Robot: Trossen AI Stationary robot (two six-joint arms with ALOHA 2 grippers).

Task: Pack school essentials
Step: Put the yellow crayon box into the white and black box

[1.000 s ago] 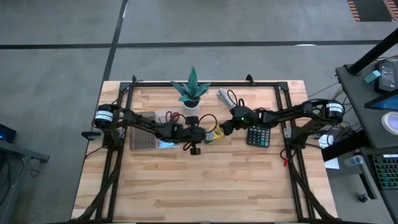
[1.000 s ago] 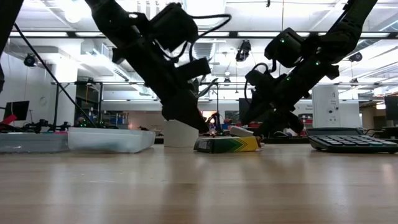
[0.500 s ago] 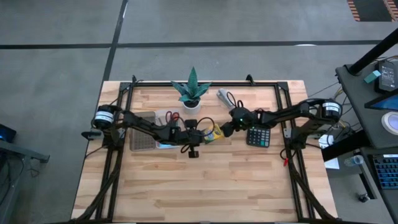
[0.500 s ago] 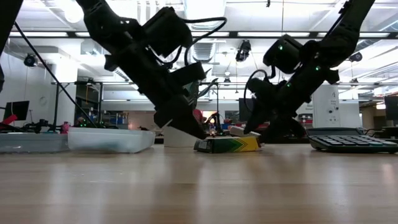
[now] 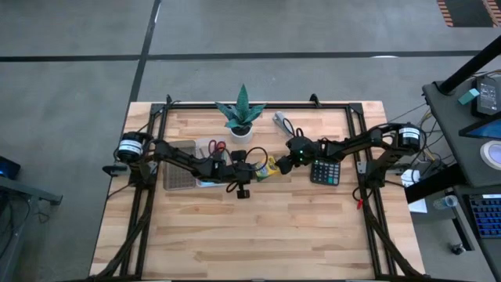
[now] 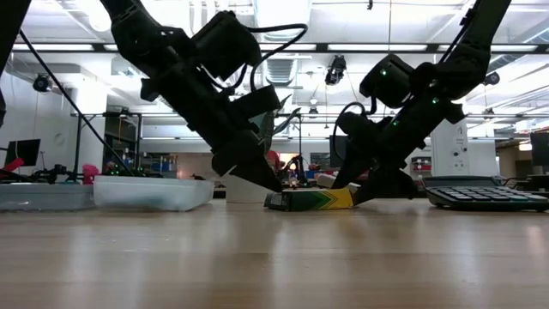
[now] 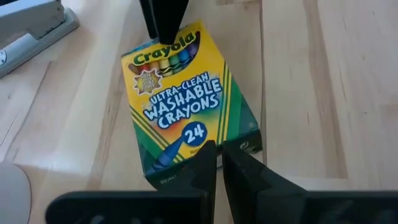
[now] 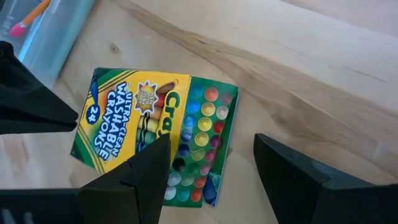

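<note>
With the clenched left gripper (image 7: pixel 219 163) braced against one end of the crayon box (image 7: pixel 183 99), the spread right gripper (image 8: pixel 211 165) has been lowered over its opposite end, readying a pickup.

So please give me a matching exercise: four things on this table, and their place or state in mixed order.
Things:
1. crayon box
2. calculator
3. left gripper
4. right gripper

States:
a. fingers open
b. fingers shut
c. lies flat between the two grippers
d. on the table under the right arm

Pairs: 1-c, 2-d, 3-b, 4-a
</note>
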